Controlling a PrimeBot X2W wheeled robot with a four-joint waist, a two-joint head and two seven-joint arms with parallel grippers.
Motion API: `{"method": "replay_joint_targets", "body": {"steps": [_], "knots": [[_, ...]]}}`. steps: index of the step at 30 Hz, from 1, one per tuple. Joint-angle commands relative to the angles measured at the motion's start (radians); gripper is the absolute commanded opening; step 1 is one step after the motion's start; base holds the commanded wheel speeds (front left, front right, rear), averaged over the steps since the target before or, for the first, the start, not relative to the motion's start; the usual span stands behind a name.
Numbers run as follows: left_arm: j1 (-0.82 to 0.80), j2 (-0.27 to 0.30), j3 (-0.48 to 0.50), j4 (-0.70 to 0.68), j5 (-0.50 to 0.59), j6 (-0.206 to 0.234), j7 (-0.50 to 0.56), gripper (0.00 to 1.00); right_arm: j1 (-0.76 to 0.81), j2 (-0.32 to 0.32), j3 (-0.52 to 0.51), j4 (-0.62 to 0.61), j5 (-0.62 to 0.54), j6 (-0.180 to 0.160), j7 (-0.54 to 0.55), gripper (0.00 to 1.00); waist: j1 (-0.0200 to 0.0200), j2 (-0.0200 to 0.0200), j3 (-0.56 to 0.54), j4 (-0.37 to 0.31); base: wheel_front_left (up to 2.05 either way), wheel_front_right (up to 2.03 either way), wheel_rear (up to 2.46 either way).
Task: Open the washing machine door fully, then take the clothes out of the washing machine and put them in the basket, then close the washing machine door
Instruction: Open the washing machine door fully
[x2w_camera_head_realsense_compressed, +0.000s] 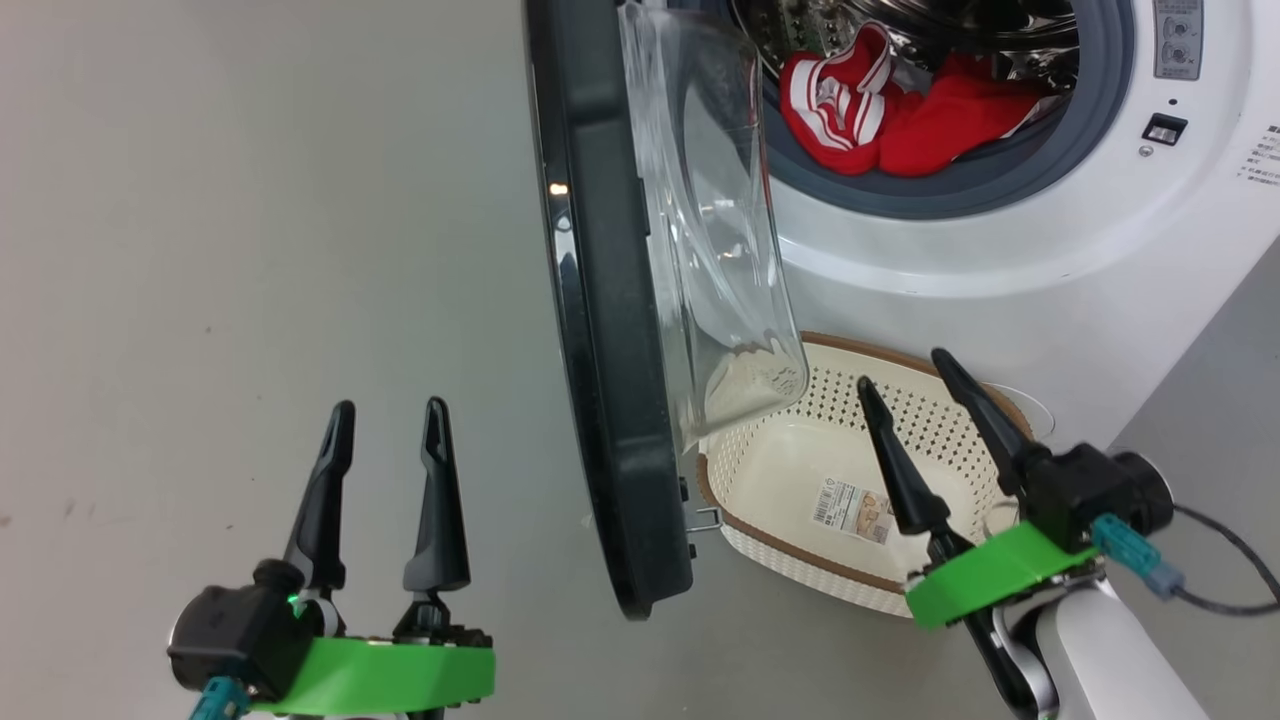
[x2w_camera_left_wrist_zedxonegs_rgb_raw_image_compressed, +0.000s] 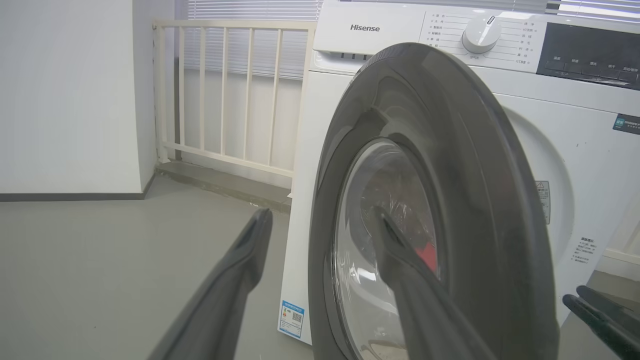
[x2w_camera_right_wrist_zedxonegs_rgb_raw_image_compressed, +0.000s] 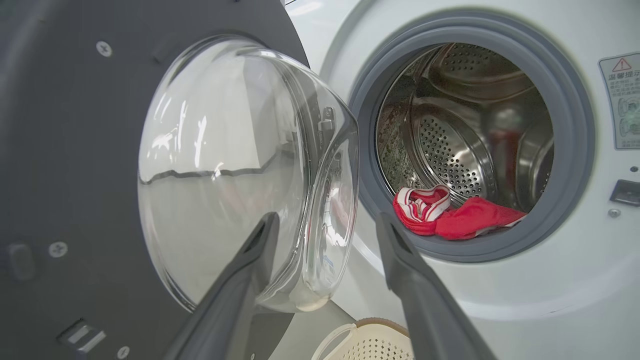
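Head view. The big white front-loading washing machine (x2w_camera_head_realsense_compressed: 1000, 250), with its grey rubber gasket and perforated steel drum, stands ahead of the right gripper (x2w_camera_head_realsense_compressed: 902, 368), beyond its fingertips. The large round washing machine door (x2w_camera_head_realsense_compressed: 600, 350), with a glossy black rim and a bulging clear glass bowl, stands swung out edge-on between the 2 grippers. It is to the right of the left gripper (x2w_camera_head_realsense_compressed: 390, 405) and to the left of the right gripper, and touches neither.

The small cream-white perforated plastic basket (x2w_camera_head_realsense_compressed: 780, 470), brown-rimmed with a paper label on its base, sits on the grey floor (x2w_camera_head_realsense_compressed: 200, 250) below the right gripper's 2 fingers, near the foot of the machine. The bright red clothes (x2w_camera_head_realsense_compressed: 930, 125) with white stripes lie at the mouth of the drum on the gasket's lower lip, well beyond the right gripper's tips.

The left gripper's 2 dark fingers are spread apart and hold nothing, above bare floor. The right gripper's 2 fingers are also spread and empty. In the right wrist view the clothes appear just to the right of its right finger's tip, and the glass bowl lies behind its left finger.
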Motion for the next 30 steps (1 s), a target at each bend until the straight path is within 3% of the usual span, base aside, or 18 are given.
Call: {"method": "replay_joint_targets", "body": {"steps": [1, 12, 25, 26, 28, 30], "knots": [[0.002, 0.015, 0.034, -0.024, 0.009, -0.002, -0.004, 1.00, 0.020, 0.013, 0.005, -0.051, -0.031, 0.005, -0.006, 1.00, 0.0000, 0.0000, -0.001, -0.002, 0.00, 0.00, 0.00], [0.009, 0.015, 0.032, -0.024, 0.011, 0.004, -0.004, 1.00, 0.116, 0.015, -0.016, -0.136, -0.064, 0.005, -0.006, 1.00, 0.0000, 0.0000, -0.004, -0.009, 0.00, 0.00, 0.00], [0.015, 0.015, 0.028, -0.010, 0.010, 0.009, -0.004, 1.00, 0.129, 0.015, -0.015, -0.144, -0.052, 0.005, -0.006, 1.00, 0.0000, 0.0000, -0.006, -0.015, 0.00, 0.00, 0.00], [0.015, 0.015, 0.028, -0.009, 0.009, 0.009, -0.004, 0.82, 0.128, 0.015, -0.016, -0.144, -0.052, 0.005, -0.006, 1.00, 0.0000, 0.0000, -0.006, -0.016, 0.00, 0.00, 0.00], [0.015, 0.015, 0.025, -0.004, 0.005, 0.009, -0.004, 0.00, 0.126, 0.015, -0.018, -0.145, -0.052, 0.005, -0.006, 1.00, 0.0000, 0.0000, -0.004, -0.017, 0.00, 0.00, 0.00], [0.013, 0.015, 0.022, 0.001, 0.002, 0.008, -0.004, 0.00, 0.126, 0.015, -0.019, -0.146, -0.051, 0.005, -0.006, 1.00, 0.0000, 0.0000, -0.001, -0.018, 0.00, 0.00, 0.00]]}}
